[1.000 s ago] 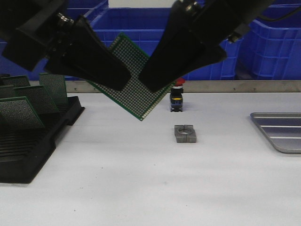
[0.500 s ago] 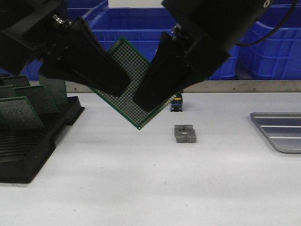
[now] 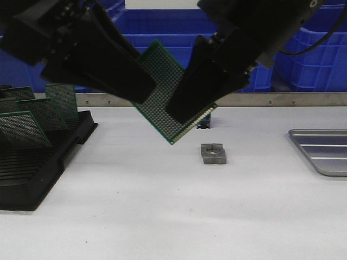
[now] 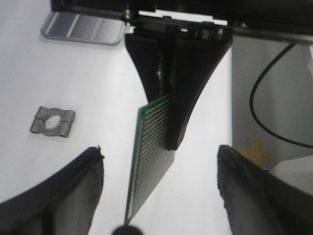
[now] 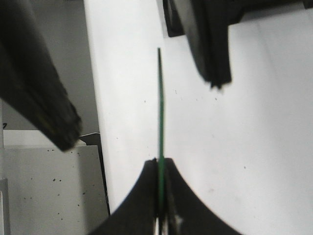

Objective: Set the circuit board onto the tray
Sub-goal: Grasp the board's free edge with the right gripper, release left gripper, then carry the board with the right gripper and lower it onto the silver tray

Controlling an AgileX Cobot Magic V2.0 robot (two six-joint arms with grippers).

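The right gripper (image 5: 160,169) is clamped tight on one edge of the thin green perforated circuit board (image 3: 169,100), its two black fingers pressed flat against both faces in the right wrist view. The left gripper (image 4: 159,196) stands wide open, its fingers spread well apart on either side of the board and touching neither face in the left wrist view. The board hangs in the air, tilted corner-down, above the white table (image 3: 162,216) and near a small grey metal clamp block (image 3: 213,153). The flat silver-grey ribbed metal tray (image 3: 322,150) lies well apart, at the table's right edge.

The handover looks complete, so the step in hand seems to be carrying the board over to the tray. To do it well, the left arm should draw straight back so its fingers do not clip the board. The right arm should then keep its squeeze steady, travel high enough to clear the clamp block, level the board over the tray and lower it flat inside the rim before letting go.
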